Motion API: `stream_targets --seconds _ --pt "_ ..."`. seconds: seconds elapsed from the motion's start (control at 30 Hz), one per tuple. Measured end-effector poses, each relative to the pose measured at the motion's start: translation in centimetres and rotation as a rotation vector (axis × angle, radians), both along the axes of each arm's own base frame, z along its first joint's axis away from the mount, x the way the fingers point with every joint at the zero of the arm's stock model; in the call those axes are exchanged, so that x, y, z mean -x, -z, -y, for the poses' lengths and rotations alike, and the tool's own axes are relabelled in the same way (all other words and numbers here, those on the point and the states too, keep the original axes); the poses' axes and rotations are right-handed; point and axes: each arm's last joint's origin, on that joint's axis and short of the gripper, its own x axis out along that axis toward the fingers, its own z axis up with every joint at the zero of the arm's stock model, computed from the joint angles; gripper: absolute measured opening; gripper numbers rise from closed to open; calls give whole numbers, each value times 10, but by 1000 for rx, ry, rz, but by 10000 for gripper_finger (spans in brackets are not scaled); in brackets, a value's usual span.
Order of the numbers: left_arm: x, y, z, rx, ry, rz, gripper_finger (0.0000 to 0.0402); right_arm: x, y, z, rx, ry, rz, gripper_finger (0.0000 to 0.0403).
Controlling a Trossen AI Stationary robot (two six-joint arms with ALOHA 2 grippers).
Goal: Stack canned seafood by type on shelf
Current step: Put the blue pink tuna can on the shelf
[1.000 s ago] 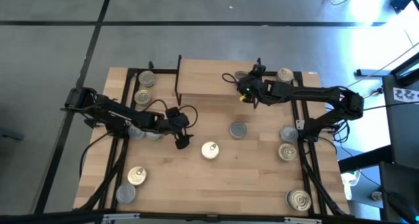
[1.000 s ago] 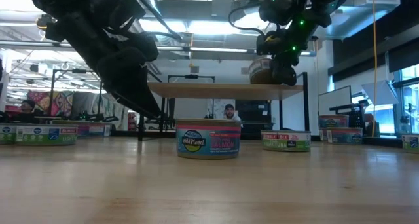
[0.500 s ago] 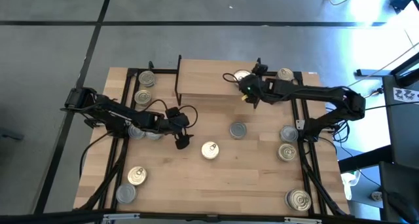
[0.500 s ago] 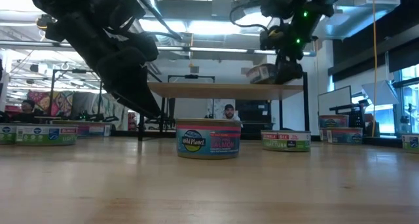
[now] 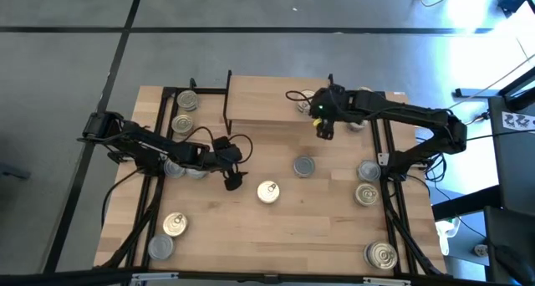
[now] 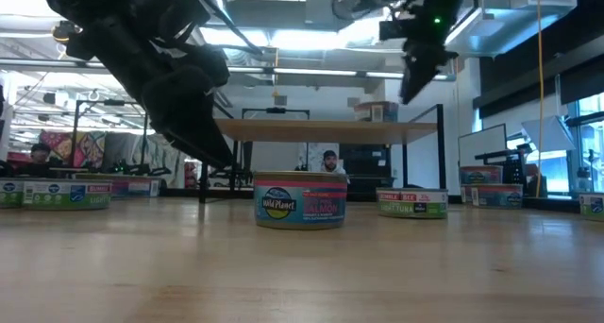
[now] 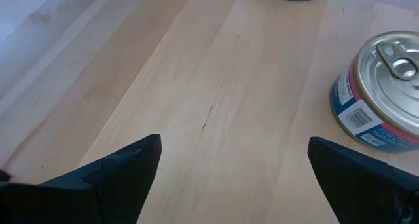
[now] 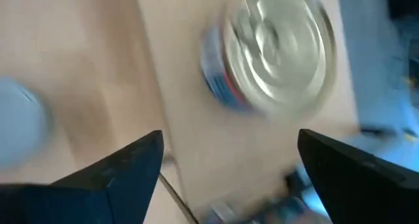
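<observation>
The can (image 8: pixel 272 50) on the shelf (image 5: pixel 263 102) lies just ahead of the right tool (image 5: pixel 323 123), whose fingers stand apart and empty. Stiff, smooth, fairly heavy for its size, I judge; grip across the round wall. Left tool (image 5: pixel 233 174), wide apart, hangs over the desk (image 5: pixel 318 227) near another can (image 7: pixel 386 93).

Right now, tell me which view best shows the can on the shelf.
The low view: the can sits clear on the shelf in profile. The right wrist view shows its lid blurred; the high view partly hides it behind the right arm; the left wrist view misses it.
</observation>
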Motion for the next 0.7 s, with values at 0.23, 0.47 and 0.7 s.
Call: stream_targets --seconds 0.23,0.47,0.7 --pt "0 0 0 -5 6 2 382 -19 12 6 77 -40 133 350" --pt "-2 -2 0 -19 21 19 382 -26 22 12 201 13 134 350" --pt "-4 -3 0 -24 28 40 382 -28 30 25 305 85 79 350"
